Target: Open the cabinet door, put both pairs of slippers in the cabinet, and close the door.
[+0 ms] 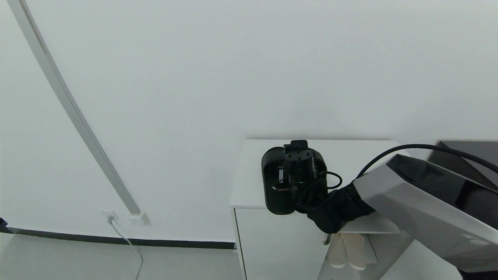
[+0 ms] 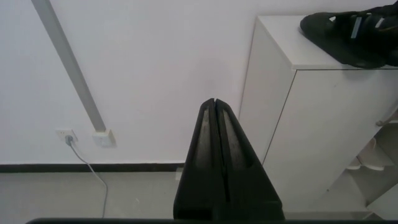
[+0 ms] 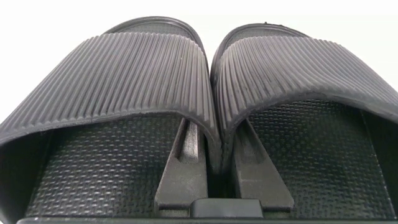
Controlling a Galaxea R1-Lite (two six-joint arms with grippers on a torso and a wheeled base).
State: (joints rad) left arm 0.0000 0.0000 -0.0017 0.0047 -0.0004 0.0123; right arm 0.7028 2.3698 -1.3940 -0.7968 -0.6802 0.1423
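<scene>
Plain indoor test room, sparsely furnished: bare white wall (image 1: 233, 70), surface-mounted cable duct (image 1: 72, 107) beside a wall socket (image 1: 109, 216), black skirting (image 1: 155, 242), grey floor (image 1: 58, 260), one white cabinet (image 1: 272, 241).

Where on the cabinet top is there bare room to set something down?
The cabinet top is bare in a strip left of the black slippers and a patch to their right. The middle is crowded by slippers and right gripper.

Both black slippers (image 3: 124, 74): ribbed straps, dimpled footbeds; cabinet (image 1: 272, 241) white; other slippers (image 1: 346, 252) cream; left tool (image 2: 215, 101) black.
</scene>
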